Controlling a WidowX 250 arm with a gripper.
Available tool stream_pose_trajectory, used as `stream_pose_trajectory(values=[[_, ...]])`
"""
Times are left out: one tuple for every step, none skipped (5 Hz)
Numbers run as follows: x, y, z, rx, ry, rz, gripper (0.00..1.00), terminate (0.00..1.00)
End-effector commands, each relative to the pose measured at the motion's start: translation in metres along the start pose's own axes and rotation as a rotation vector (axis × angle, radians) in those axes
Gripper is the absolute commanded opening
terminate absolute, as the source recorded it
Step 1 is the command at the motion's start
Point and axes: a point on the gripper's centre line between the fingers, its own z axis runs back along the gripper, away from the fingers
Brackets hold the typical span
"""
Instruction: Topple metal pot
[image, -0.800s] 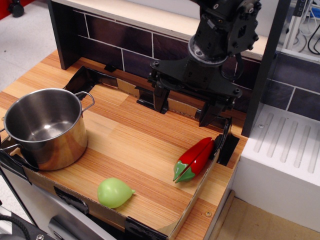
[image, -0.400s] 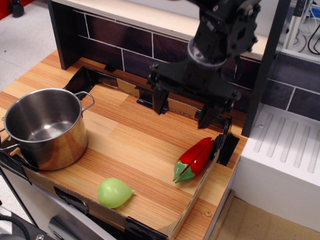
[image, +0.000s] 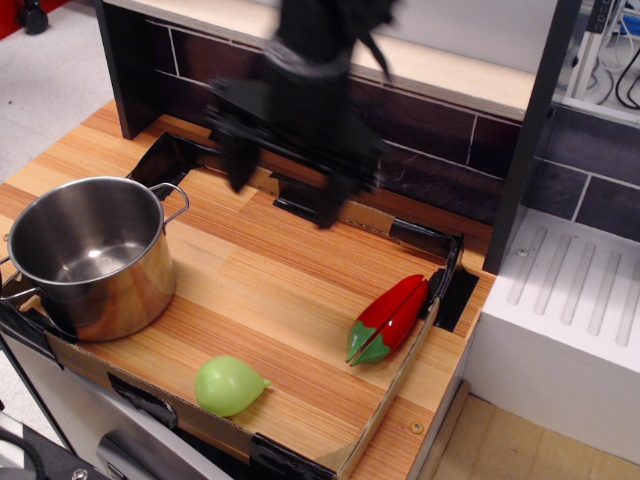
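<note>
The metal pot (image: 90, 255) stands upright at the left front of the wooden counter (image: 270, 280), shiny, empty, with thin wire loop handles. My gripper (image: 284, 190) is blurred with motion above the back middle of the counter, to the right of the pot and apart from it. Its two dark fingers (image: 238, 165) point down and are spread wide with nothing between them.
A red toy pepper (image: 388, 318) lies at the right, near the counter's raised edge. A light green toy vegetable (image: 229, 384) lies at the front edge. A dark tiled back wall (image: 430, 140) runs behind. A white dish rack (image: 570, 290) stands to the right.
My gripper has swept left from above the pepper area to the back middle, closer to the pot. The pot, pepper and green vegetable have not moved.
</note>
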Motion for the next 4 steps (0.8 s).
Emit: stream_pose_trajectory(values=[[0.003,0.071,0.022,-0.014,-0.017,-0.147,1.0,0.0],[0.007,0.104,0.0,-0.058,0.07,-0.265,1.0,0.0],[0.008,0.125,-0.022,-0.084,0.114,-0.305,1.0,0.0],[-0.001,0.135,-0.049,-0.08,0.143,-0.362,1.0,0.0]])
